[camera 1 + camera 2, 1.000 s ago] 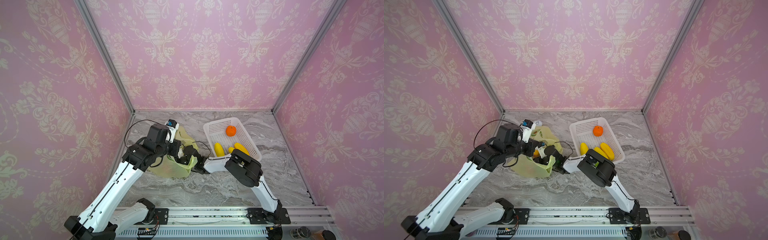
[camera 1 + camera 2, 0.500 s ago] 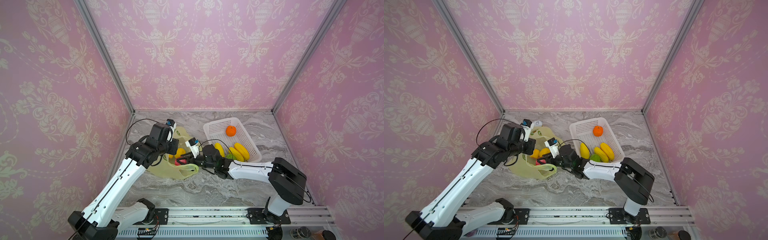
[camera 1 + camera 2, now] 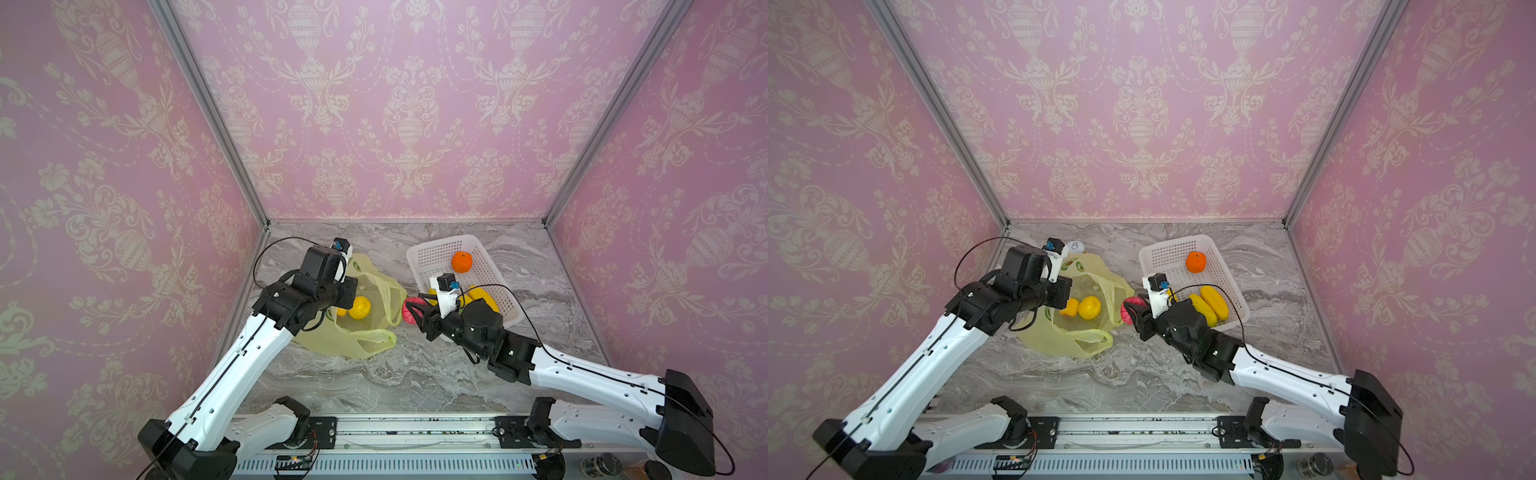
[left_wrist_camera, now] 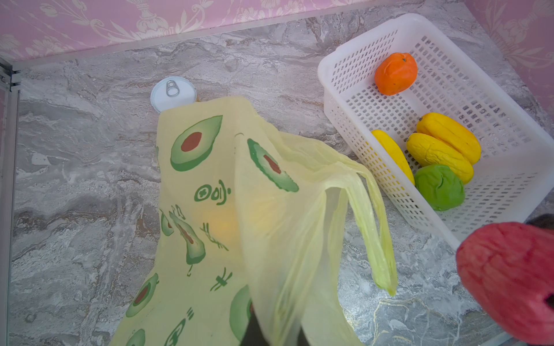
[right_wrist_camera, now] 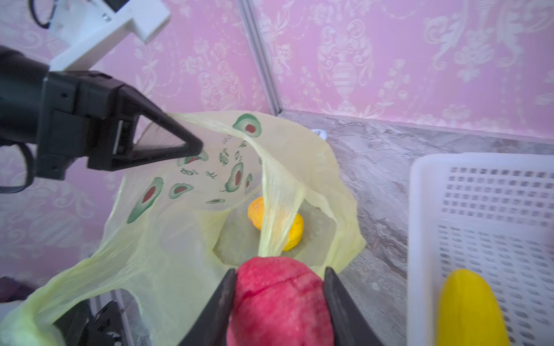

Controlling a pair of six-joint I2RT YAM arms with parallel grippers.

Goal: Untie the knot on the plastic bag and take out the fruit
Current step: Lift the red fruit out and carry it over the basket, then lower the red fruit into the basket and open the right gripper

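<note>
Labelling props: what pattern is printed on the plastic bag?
The plastic bag is pale yellow-green with green avocado halves, red-brown pits; clearest in the left wrist view.

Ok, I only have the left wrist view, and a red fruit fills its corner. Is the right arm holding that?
Observer: Yes, the right wrist view shows the right fingers clamped on either side of the pink-red fruit.
Operator: What's inside the bag?
Observer: In a top view, two round yellow-orange fruits lie in the open plastic bag.
Operator: And my own grip?
Observer: The right wrist view shows the left fingers pinched shut on the bag's rim, holding it up.
</note>
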